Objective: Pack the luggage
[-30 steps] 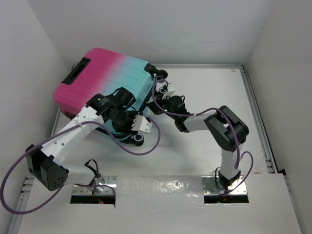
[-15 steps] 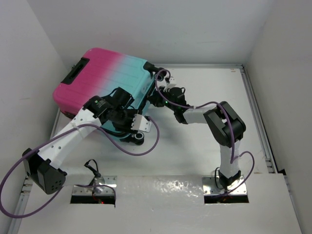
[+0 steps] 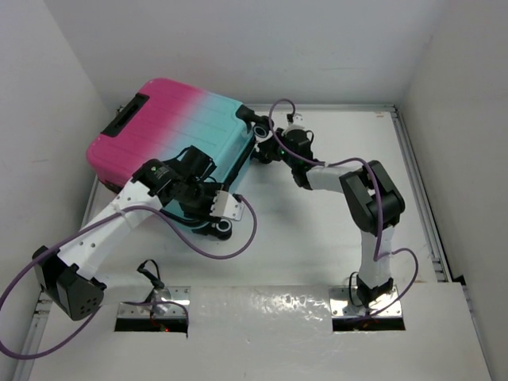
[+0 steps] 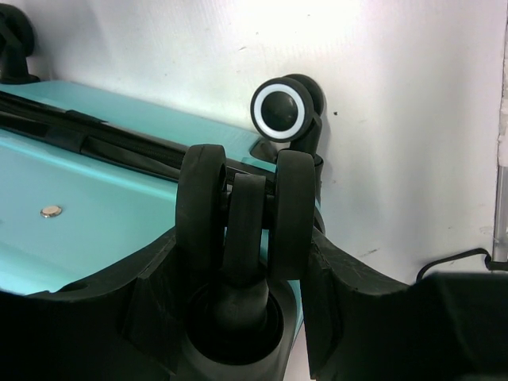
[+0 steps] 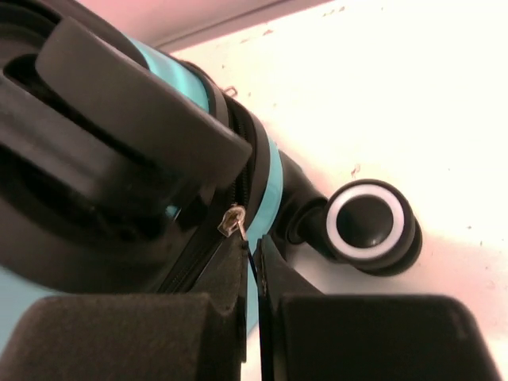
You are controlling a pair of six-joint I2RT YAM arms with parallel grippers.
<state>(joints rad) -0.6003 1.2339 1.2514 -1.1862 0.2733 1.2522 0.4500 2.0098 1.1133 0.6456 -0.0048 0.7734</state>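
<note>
One luggage (image 3: 178,119) lies toward the far-left corner of the worktop (image 3: 357,135). Its long axis runs along the far edge, with the pink end and its single handle (image 3: 127,117) by the left edge and the teal, wheeled end toward the middle. The shell looks closed.

Both arms work at the teal end. The left fingers (image 4: 143,317) come in from the near side and sit against either flank of a twin wheel (image 4: 246,206). They appear clamped on it, with the case body stretching away to their left. Three casters show in the left wrist view: the one between the fingers, a white-ringed wheel (image 4: 279,107) just beyond, and a third at the far-left corner of that view.

The right fingers (image 5: 119,333) are at the far corner of the same end. They are drawn together with only a sliver between, and appear to nip the tab of the one zip pull (image 5: 234,221) on the dark seam.

I judge the step to be zipping shut. The right arm is the nearer to the seam, and the rest of the case lies to its left.
</note>
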